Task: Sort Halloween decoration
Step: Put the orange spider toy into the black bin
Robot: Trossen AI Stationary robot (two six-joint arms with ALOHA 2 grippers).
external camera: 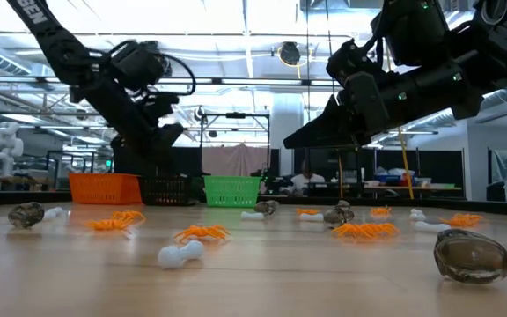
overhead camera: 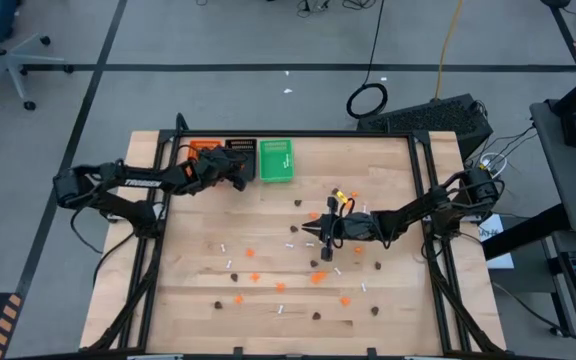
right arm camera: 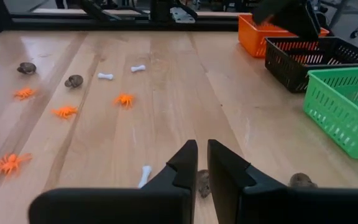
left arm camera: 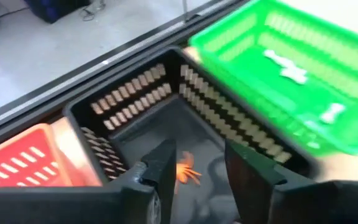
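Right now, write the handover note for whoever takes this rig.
Left hand: open over the black tray, an orange spider showing between its fingers inside the tray.
Right hand: shut, empty, low over mid-table above a brown piece.
Done: three white bones lie in the green tray.
Left: orange spiders, brown pieces and white bones still scattered across the table.
Orange tray: contents cannot be seen.

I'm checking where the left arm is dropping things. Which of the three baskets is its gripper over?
The black basket, the middle one between the orange basket and the green basket. The left gripper hangs open above it, an orange spider lying inside.
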